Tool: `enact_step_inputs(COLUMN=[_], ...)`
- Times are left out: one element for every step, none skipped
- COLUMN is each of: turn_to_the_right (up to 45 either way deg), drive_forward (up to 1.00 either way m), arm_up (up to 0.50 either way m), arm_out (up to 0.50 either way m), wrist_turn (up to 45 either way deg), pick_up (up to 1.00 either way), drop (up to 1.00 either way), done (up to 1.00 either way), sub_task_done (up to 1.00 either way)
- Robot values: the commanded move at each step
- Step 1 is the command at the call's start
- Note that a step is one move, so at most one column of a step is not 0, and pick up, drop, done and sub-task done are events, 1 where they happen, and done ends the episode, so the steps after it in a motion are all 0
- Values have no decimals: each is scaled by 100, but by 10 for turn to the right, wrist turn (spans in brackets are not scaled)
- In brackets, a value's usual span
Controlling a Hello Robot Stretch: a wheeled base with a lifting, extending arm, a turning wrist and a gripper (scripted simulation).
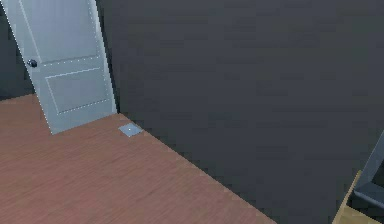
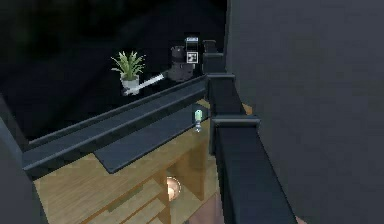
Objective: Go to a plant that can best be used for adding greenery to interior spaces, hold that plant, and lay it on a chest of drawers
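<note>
1. Farthest left of the arm point(image 2: 228, 130), and high in the arm side view, the plant point(image 2: 127, 66) is seen: a tuft of thin green leaves with pale edges, fanned up from a small white pot.
2. Between the plant and the arm's far end the gripper point(image 2: 142, 84) is found. Its two thin pale fingers run leftward and slightly downward from the dark body, and the pot is met at their tips. The plant thus lies straight out along the fingers' line, with its own long axis upright.
3. The plant is judged to be held, since it hangs at the fingers' end against dark background, clear of the dark ledge point(image 2: 150, 125) lower down. How the fingers themselves are set cannot be told.
4. Lower and left of the arm a wooden top point(image 2: 90, 190) is spread. It is not taken for the chest of drawers, as no drawers can be made out.
5. On it a small round thing point(image 2: 173, 185) lies, and just left of the arm a small greenish bottle point(image 2: 198, 120) stands.
6. The coming move is judged to turn on carrying the plant away — the plant is carried above and beyond the wood, and it would have to be taken, still held, to another room, with the bottle avoided.
</note>
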Motion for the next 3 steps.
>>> enact_step_inputs(turn_to_the_right=[0,0,0], drive_forward=[0,0,0], arm_up=[0,0,0], arm_out=[0,0,-46], wrist_turn=[-450,-270,0], pick_up=[0,0,0], drop=[0,0,0], done=[0,0,0], sub_task_done=[0,0,0])
